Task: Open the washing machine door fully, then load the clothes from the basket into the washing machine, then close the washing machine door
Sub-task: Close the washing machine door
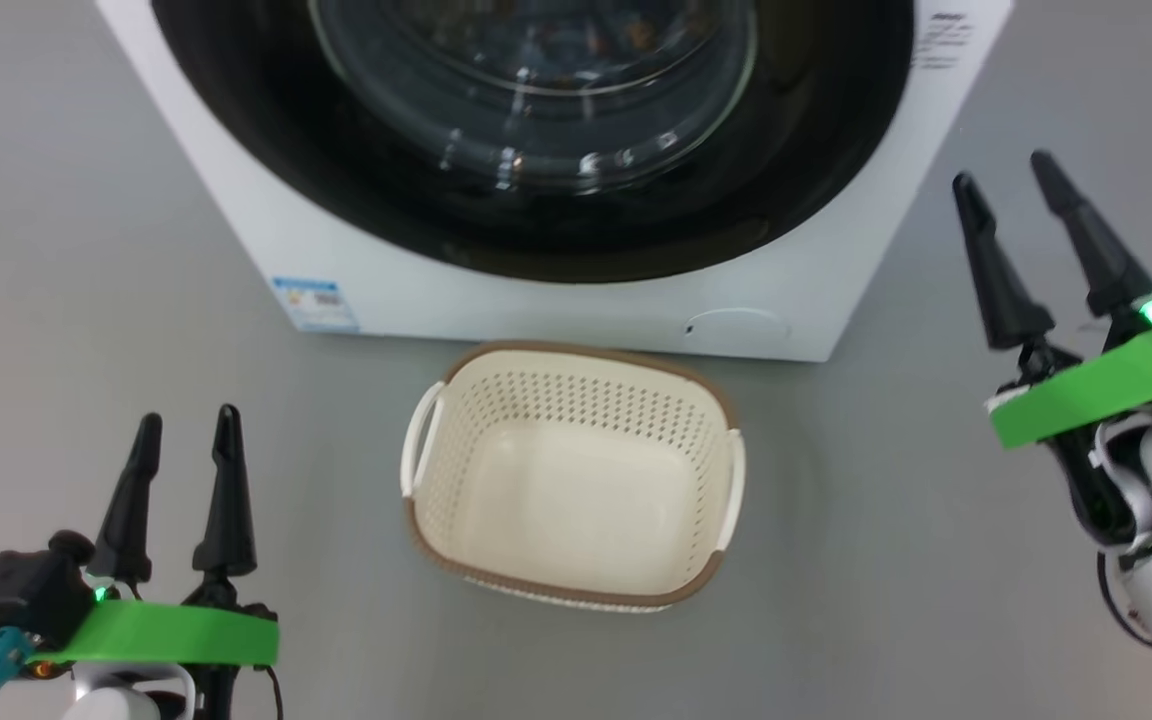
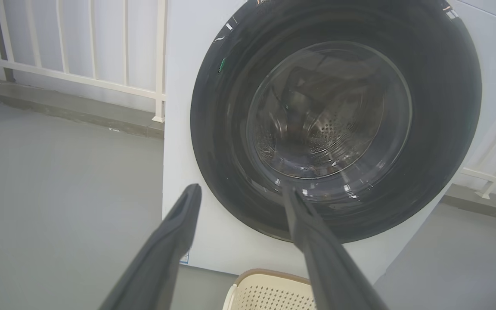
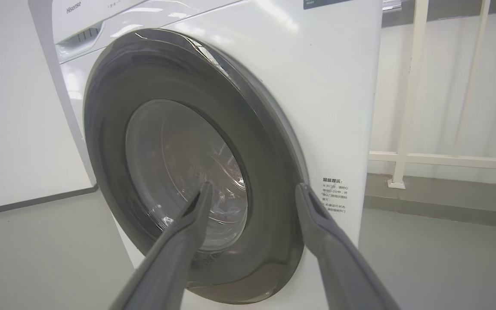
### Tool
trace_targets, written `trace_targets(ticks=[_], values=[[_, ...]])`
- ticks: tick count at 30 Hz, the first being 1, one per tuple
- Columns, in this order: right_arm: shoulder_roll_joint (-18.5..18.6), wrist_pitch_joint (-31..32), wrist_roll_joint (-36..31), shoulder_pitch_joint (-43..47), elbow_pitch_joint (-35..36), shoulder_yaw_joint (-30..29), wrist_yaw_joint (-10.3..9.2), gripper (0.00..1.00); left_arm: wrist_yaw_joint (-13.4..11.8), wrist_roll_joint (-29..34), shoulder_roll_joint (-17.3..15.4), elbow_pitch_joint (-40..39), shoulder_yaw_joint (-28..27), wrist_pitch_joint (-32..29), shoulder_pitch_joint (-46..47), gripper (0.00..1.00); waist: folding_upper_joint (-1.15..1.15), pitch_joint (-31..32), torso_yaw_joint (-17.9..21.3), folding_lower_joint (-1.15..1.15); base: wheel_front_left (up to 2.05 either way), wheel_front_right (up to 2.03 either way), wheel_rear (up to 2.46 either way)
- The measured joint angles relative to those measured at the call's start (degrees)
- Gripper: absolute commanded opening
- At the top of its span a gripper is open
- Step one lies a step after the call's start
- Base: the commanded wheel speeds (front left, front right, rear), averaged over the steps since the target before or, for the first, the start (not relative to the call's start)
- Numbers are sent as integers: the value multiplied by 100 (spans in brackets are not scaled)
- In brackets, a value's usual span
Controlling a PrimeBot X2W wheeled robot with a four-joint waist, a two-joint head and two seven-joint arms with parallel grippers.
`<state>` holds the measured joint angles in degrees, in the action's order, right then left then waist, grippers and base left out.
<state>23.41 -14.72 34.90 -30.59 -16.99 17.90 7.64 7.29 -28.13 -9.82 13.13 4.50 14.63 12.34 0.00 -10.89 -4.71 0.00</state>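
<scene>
On the grey floor point(image 1: 66, 300), centre: washing machine point(image 1: 556, 310), white, front-loading; door point(image 1: 536, 235), glossy black rim round clear glass, lying flush against the front; blue label point(image 1: 314, 303) at the front's lower left corner; just before the machine's base, basket point(image 1: 576, 400), cream, perforated, brown rim, upright, bare bottom showing; left gripper point(image 1: 188, 418), low, left of the basket, fingers parted, grasping nothing; right gripper point(image 1: 1004, 170), raised beside the machine's right corner, fingers spread, released, touching nothing.
</scene>
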Motion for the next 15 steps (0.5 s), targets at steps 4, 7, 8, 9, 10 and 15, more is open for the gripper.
trace_targets(ticks=[4, 7, 8, 9, 10, 15], values=[[-60, 0, -16, 246, 82, 5, 0, 100, 0, 1, 21, 26, 3, 0, -127, 100, 0, 195, 215, 0, 0, 0, 0], [-144, 0, -65, 430, 131, -9, 0, 100, 0, 1, 49, 32, 3, 0, -221, 100, 0, 312, 384, 0, 0, 0, 0], [-168, 0, -68, 474, 145, -13, 0, 100, 0, 0, 54, 32, 9, 0, -229, 100, 0, 342, 441, 0, 0, 0, 0], [-188, 0, -68, 518, 162, -22, 0, 100, 0, -2, 55, 31, 15, 0, -228, 100, 0, 371, 499, 0, 0, 0, 0], [-204, 0, -70, 555, 172, -38, 0, 100, 0, -2, 55, 31, 27, 0, -228, 100, 0, 397, 553, 0, 0, 0, 0], [-305, 0, -105, 845, 261, -186, 0, 100, 0, -67, 49, 31, 107, 0, -247, 100, 0, 514, 772, 0, 0, 0, 0]])
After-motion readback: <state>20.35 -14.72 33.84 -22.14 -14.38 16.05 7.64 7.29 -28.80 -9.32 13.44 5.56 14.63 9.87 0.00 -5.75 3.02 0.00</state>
